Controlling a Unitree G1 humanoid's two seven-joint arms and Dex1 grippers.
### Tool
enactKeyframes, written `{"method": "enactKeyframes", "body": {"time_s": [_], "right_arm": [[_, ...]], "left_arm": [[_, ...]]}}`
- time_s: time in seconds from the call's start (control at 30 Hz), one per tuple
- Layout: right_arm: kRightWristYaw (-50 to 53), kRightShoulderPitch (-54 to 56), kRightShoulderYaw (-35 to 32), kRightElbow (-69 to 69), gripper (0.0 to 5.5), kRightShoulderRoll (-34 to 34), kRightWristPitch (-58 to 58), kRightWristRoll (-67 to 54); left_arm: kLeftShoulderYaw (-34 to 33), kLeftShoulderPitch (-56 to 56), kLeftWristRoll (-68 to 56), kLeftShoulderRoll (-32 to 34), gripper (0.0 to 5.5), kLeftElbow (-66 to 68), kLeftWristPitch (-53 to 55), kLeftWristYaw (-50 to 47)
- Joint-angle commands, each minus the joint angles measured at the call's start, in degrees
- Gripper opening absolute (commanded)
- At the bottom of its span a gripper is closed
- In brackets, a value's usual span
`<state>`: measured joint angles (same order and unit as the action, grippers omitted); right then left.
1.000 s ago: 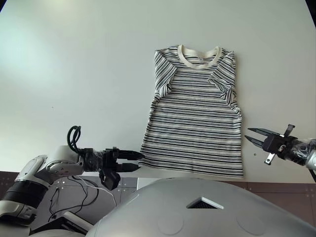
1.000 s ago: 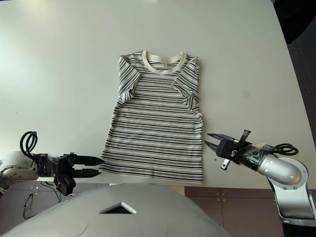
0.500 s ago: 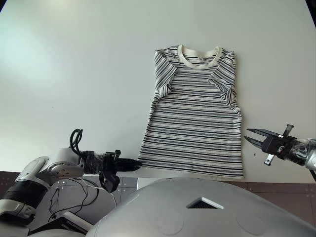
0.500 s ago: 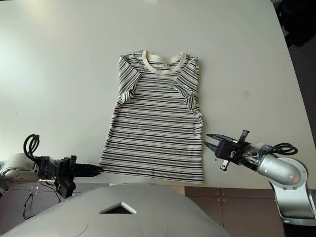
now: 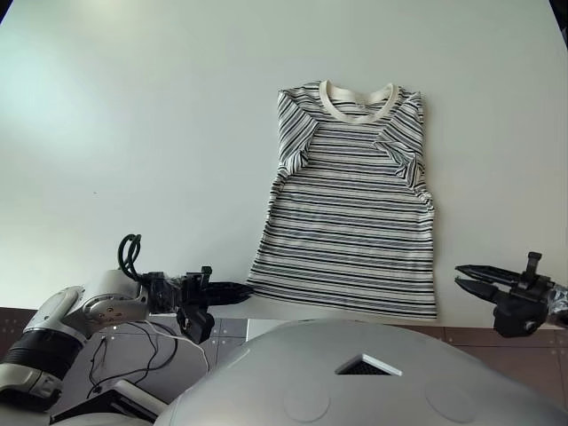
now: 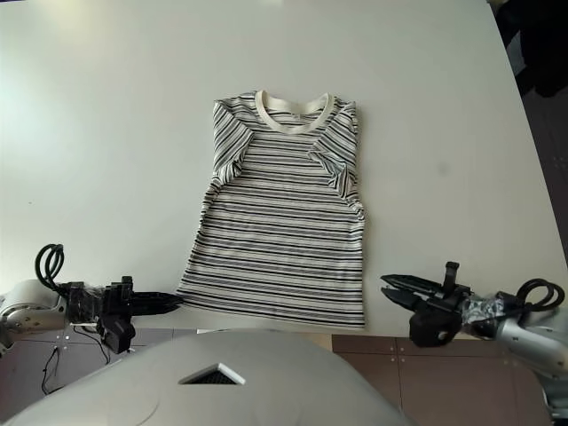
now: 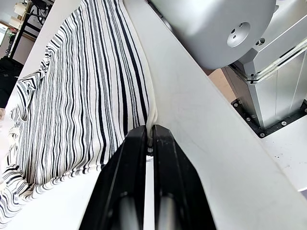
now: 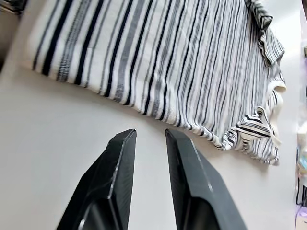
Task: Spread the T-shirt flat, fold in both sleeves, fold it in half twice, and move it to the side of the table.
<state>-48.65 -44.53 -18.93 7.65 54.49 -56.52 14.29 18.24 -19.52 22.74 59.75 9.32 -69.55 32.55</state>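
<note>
Left eye view: shows the T-shirt (image 5: 351, 222) flat on the white table (image 5: 133, 133), sleeves already tucked in, with the left gripper (image 5: 241, 289) at the near left corner of the hem (image 5: 342, 306) and the right gripper (image 5: 462, 275) just off the near right corner

Left wrist view: finds jaws narrowed to a slit, seemingly pinching that corner's edge

Right wrist view: catches jaws parted, holding nothing, short of the cloth

Looks like the first half-fold in hand; calls next for gripping the right corner, then carrying both corners up to the collar (image 5: 357, 102)
</note>
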Motion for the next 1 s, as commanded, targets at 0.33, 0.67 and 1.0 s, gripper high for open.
{"method": "enactKeyframes", "body": {"time_s": [0.33, 0.67, 1.0], "right_arm": [[5.88, -1.87, 4.71, -1.22, 1.11, 1.15, -7.70, 9.81], [10.47, 0.32, 7.21, -0.45, 2.33, -0.21, -7.84, 16.44], [14.01, -0.64, 9.68, -0.56, 2.33, 1.56, -8.83, 20.04]], "left_arm": [[2.52, 1.03, 4.68, -1.81, 0.12, 2.30, 3.84, 1.11], [3.36, 2.31, 4.27, -1.59, 0.10, 2.32, 4.06, 1.39], [3.60, 2.70, 4.34, -1.46, 0.10, 2.42, 4.27, 1.49]]}}
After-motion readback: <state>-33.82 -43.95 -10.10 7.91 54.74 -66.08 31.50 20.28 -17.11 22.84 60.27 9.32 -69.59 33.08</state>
